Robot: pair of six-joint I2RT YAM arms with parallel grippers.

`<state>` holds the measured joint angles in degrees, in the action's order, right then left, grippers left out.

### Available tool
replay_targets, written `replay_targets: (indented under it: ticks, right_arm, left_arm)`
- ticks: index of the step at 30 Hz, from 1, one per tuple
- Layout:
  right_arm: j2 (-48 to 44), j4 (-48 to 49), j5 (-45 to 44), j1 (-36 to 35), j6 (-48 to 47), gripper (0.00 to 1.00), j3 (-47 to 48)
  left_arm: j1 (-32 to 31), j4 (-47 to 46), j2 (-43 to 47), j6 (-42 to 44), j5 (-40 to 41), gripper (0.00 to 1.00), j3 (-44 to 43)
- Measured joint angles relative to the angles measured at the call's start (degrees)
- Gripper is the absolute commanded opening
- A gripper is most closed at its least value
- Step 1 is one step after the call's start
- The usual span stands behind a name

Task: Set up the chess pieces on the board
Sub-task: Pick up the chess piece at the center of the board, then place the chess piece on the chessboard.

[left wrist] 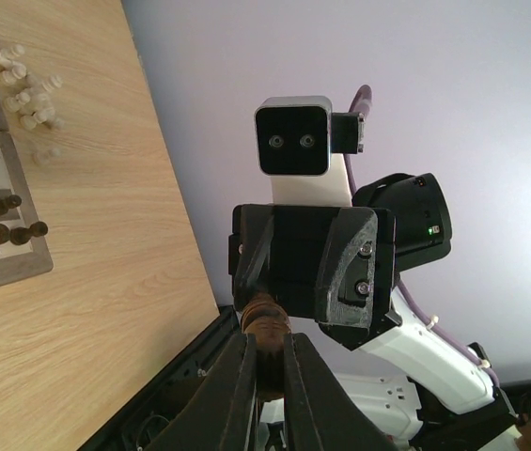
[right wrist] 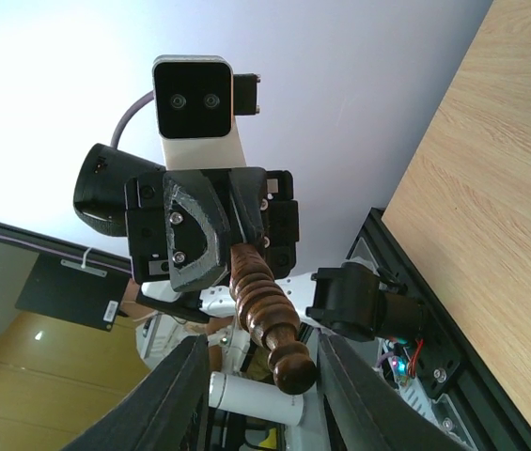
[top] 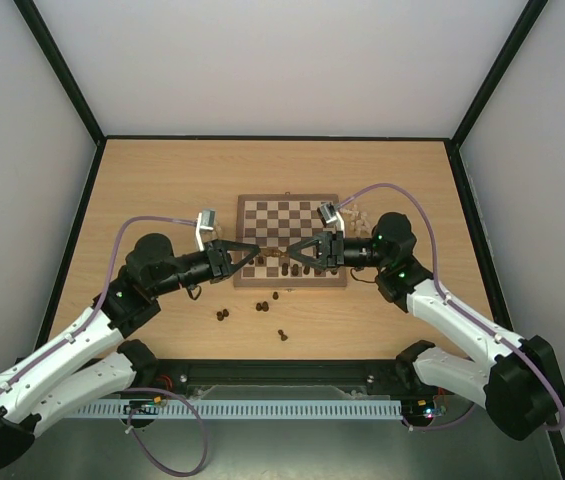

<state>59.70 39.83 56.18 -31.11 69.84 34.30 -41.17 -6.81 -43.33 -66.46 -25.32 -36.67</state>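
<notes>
- Left end effector (left wrist: pixel 267 340) fingers, closest to its wrist camera, are pinched almost together on a dark piece (right wrist: pixel 263 301), a long turned chessman; which rank it is I cannot tell.
- Right end effector (right wrist: pixel 264 340) faces it nose to nose with its fingers spread wide. They flank the free end of that piece on both sides and appear not to touch it.
- Both meet in the air over the near edge of the board (top: pixel 287 215), which lies mid-bench (top: pixel 162 190).
- Step in hand, as I judge it: a hand-over of one piece from left to right.
- Next move probably calls for the right fingers to close squarely on the free end before the left lets go, then a descent to a home square.
- Standing dark chessmen (top: pixel 287 270) crowd the near rows directly beneath, so a low or tilted approach could topple them.
- Loose dark chessmen (top: pixel 261 306) lie scattered on the bench in front of the board.
- Pale chessmen (left wrist: pixel 25 89) huddle just off its far right side, none of them set out.
</notes>
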Motion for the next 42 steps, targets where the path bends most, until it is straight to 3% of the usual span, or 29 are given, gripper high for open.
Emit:
replay_targets:
  ticks: [15,22,34,42]
  right_arm:
    - [0.44,-0.04,0.39,0.04,-0.37,0.11,0.04]
    - [0.39,-2.95,0.35,0.09,-2.67,0.09,1.49]
    - [-0.9,-35.8,-7.52,0.09,-25.38,0.08,14.23]
    - [-2.34,-53.99,-21.33,0.09,-36.89,0.08,18.86]
  left_arm:
    - [0.11,-0.59,-1.16,0.02,0.0,0.02,0.0]
    - [0.11,-0.2,-1.77,0.61,0.28,0.02,-0.02]
    - [1.7,17.75,-3.58,9.09,5.9,0.02,-8.61]
    - [1.97,30.69,-14.67,17.33,14.58,0.02,-16.22]
